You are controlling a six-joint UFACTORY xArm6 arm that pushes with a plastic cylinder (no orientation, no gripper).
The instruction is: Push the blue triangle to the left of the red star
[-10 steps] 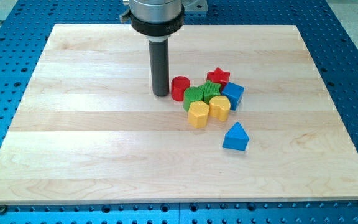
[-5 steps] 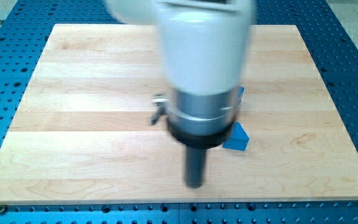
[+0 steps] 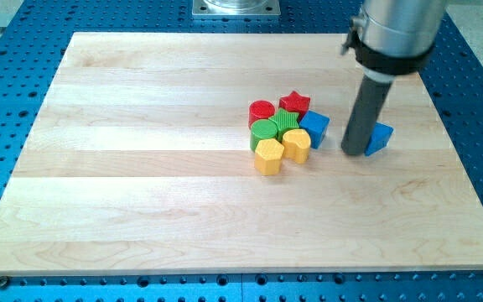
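The blue triangle [image 3: 381, 138] lies right of the block cluster, partly hidden behind my rod. My tip [image 3: 353, 152] rests on the board right against the triangle's left side, between it and the cluster. The red star [image 3: 294, 104] sits at the top of the cluster, left and above the triangle.
The cluster also holds a red cylinder [image 3: 262, 111], two green blocks [image 3: 276, 126], a blue cube [image 3: 314, 127], a yellow hexagon [image 3: 267, 155] and a yellow heart-like block [image 3: 297, 144]. The wooden board [image 3: 141, 168] lies on a blue perforated table.
The rod swept from left of the cluster down to the bottom, then up to the right. The blue triangle moved up and right. The red cylinder shifted slightly right.
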